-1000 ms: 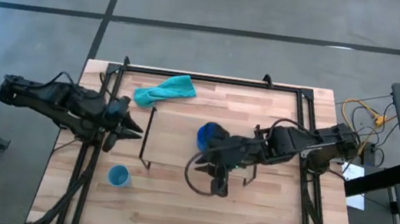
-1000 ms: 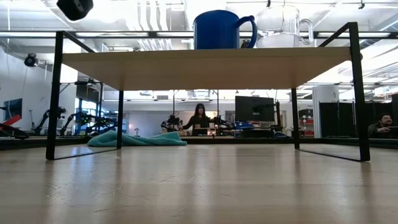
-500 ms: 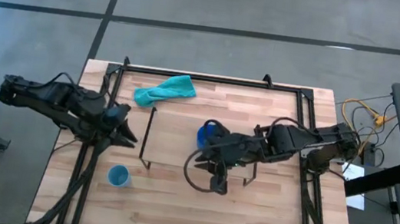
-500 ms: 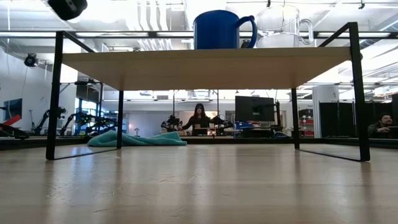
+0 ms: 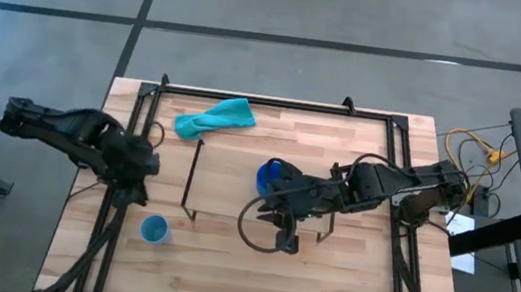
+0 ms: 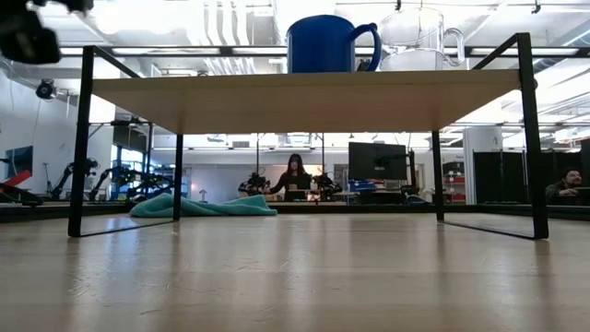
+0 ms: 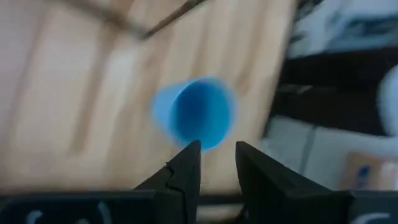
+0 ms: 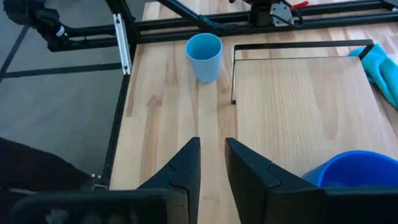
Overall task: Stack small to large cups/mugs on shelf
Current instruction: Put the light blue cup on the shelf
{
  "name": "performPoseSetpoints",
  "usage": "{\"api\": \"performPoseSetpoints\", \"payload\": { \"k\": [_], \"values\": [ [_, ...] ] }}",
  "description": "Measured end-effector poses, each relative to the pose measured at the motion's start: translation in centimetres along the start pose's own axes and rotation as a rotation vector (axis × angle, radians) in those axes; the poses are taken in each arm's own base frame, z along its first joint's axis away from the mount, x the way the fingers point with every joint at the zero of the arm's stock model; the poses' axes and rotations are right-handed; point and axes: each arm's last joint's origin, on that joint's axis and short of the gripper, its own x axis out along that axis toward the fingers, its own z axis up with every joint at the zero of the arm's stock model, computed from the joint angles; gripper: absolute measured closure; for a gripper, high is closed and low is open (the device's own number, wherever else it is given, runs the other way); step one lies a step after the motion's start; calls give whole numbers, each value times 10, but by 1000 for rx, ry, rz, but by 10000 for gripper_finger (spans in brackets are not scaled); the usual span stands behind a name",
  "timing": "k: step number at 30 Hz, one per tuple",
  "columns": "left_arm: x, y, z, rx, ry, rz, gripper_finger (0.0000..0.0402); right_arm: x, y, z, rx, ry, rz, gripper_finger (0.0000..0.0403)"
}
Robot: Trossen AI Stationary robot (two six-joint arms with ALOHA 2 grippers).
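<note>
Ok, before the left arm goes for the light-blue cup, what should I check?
1. Light-blue cup upright on the table, off the shelf: ok.
2. Left pincer open, cup straight ahead: ok.
3. Cup between its fingers: not ok, pincer is short of it.
4. Dark-blue mug and glass cup standing on the shelf: ok.
5. Right pincer empty, over the shelf: ok.

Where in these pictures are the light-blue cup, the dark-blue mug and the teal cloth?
light-blue cup (image 8: 204, 56): right wrist view, on its side wall.
dark-blue mug (image 6: 322, 46): low view, on its body, left of the handle.
teal cloth (image 5: 216, 117): high view, on the middle of the fabric.
</note>
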Motion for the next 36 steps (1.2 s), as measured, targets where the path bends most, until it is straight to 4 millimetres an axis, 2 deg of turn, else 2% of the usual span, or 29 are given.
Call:
{"api": "performPoseSetpoints", "payload": {
  "k": [4, 14, 23, 36],
  "values": [
    [7, 5, -1, 18, 85, 111, 315, 0, 0, 0, 0, 0, -1, 333],
    [33, -3, 17, 138, 209, 141, 315, 0, 0, -1, -1, 10, -3, 335],
    [56, -5, 27, 167, 207, 194, 315, 0, -1, -3, -4, 30, -9, 338],
    [85, -4, 25, 163, 233, 209, 315, 0, -1, -3, -4, 33, -10, 339]
  ]
}}
